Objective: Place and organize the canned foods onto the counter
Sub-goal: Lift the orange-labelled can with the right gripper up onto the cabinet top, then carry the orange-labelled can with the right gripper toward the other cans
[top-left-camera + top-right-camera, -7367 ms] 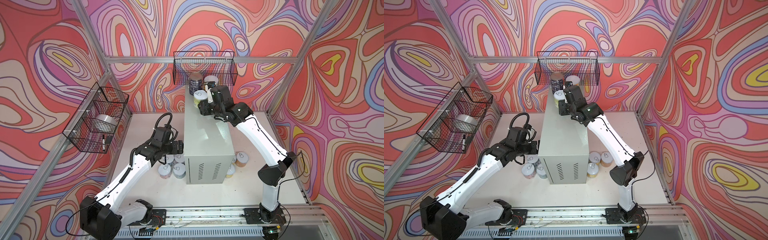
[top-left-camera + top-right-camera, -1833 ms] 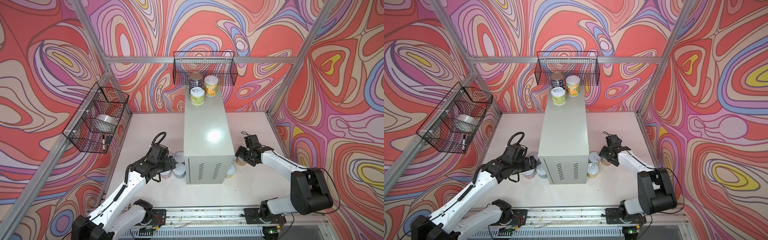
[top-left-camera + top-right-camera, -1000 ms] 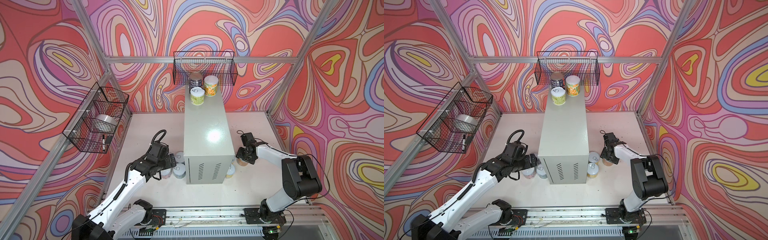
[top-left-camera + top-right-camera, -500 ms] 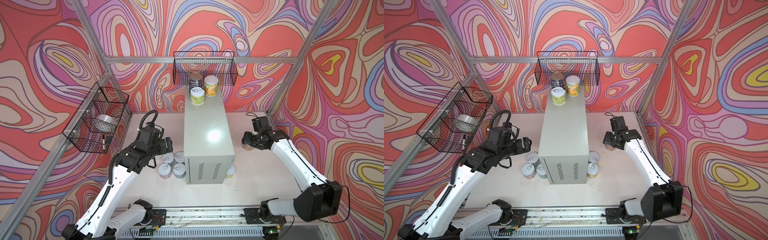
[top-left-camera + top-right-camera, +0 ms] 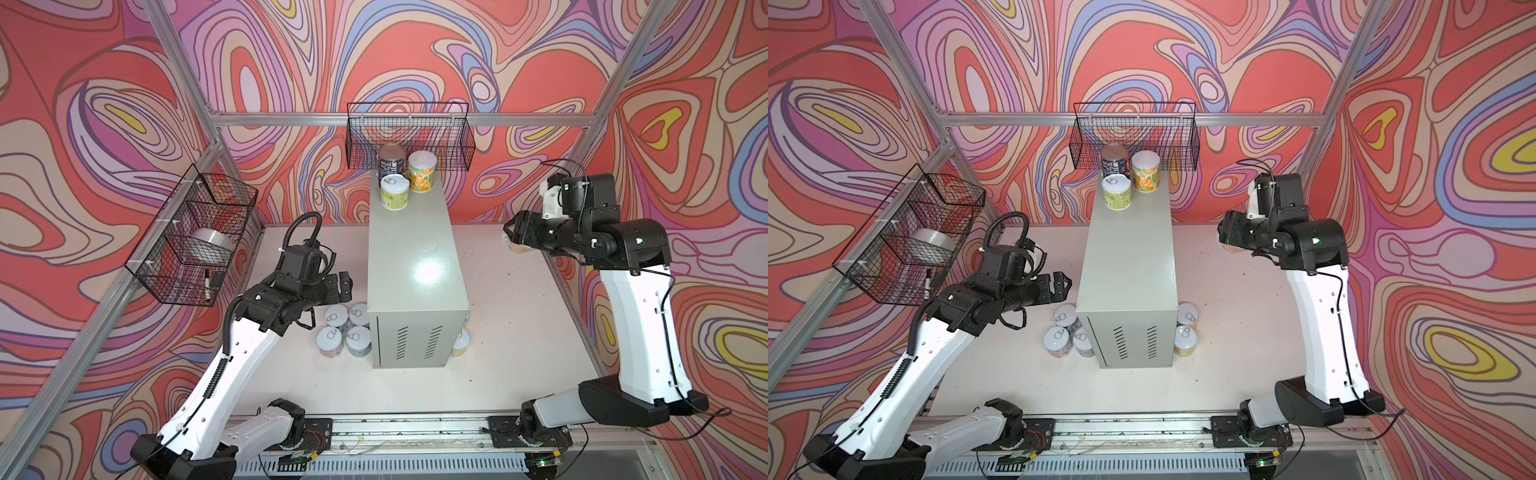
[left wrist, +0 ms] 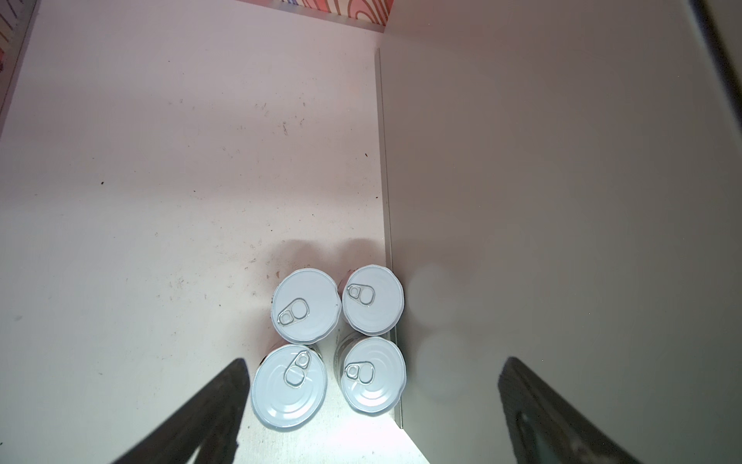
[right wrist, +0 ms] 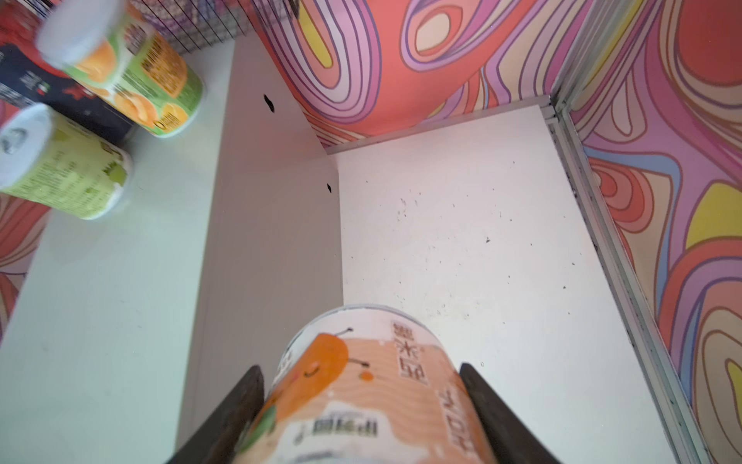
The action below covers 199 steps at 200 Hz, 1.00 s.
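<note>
— Where was the left gripper [image 5: 344, 286] held?
— Over four cans [image 6: 305, 305] on the table [image 5: 519, 332], just left of the counter [image 5: 415, 257]. Its jaws were spread wide and nothing was gripped.
— What was seen on the counter?
— At its far end three cans [image 5: 392, 195] were stood. By its right side two cans [image 5: 1185, 338] were seen on the table.
— And the right gripper [image 5: 512, 235]?
— An orange can [image 7: 373, 401] was clamped in it, in the air right of the counter.
</note>
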Each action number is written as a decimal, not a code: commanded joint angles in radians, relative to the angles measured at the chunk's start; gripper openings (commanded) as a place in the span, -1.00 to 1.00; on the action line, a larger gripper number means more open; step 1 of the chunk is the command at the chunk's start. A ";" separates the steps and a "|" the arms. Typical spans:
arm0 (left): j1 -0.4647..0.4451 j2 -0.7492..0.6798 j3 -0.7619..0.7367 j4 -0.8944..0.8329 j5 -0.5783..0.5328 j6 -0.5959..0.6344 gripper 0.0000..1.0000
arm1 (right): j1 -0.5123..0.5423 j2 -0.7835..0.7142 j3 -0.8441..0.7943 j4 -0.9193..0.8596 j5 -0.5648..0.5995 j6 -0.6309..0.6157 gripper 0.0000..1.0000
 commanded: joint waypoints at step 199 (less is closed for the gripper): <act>0.004 -0.013 -0.098 0.090 0.009 -0.011 0.95 | 0.412 0.423 0.420 0.055 0.134 -0.004 -0.27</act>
